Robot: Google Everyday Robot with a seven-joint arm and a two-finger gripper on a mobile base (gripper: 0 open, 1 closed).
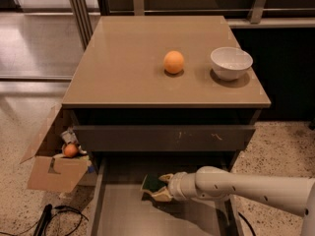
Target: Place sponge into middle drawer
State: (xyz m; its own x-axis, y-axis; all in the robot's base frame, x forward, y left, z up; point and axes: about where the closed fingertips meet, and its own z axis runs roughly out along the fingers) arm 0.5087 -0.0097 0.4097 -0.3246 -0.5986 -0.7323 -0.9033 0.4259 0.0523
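Low over drawer (pixel 129 216), end effector (pixel 160 189) (sponge (pixel 150 182))

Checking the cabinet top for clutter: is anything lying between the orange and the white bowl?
No, the camera view shows bare tabletop between the orange and the bowl. The gripper is low over the middle drawer, holding the sponge.

the gripper (pixel 160 188) hangs over the rear of the open middle drawer (pixel 124 215), jaws closed on the sponge (pixel 151 182); above the drawer, an orange (pixel 173 62) and white bowl (pixel 231 62) sit on the table (pixel 125 68).
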